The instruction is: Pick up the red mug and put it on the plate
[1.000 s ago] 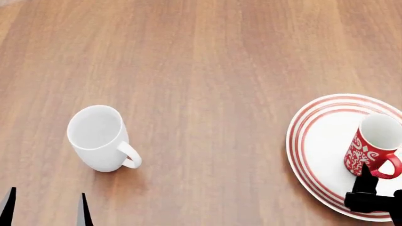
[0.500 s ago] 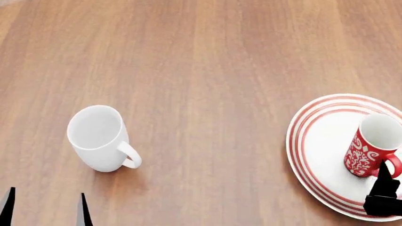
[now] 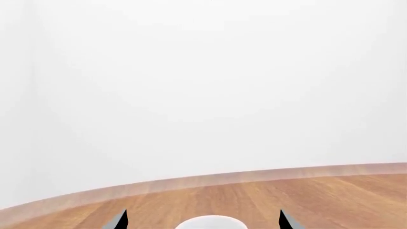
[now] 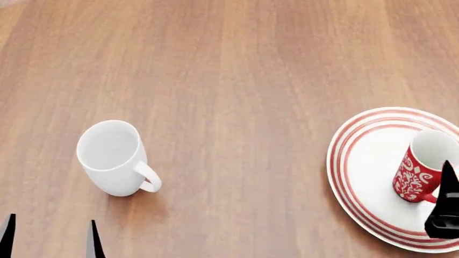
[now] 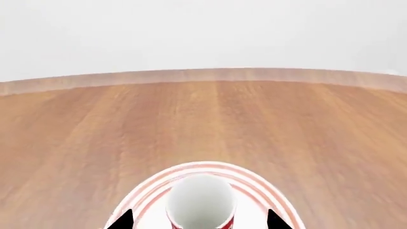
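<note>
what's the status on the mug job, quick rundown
Both grippers open, empty. Red mug upright on the plate, right gripper just off it. White mug apart near left gripper; nothing blocking.

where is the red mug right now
In the head view the red mug stands upright on the plate at the table's right side, with the right gripper just beside it.

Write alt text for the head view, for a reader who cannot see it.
A tall red ceramic mug with white swirls stands upright on a round white plate with red rings at the right edge of a wooden table. The right tool is beside the mug, partly cropped. A plain white mug stands at the left, beyond the left tool's open tips.
</note>
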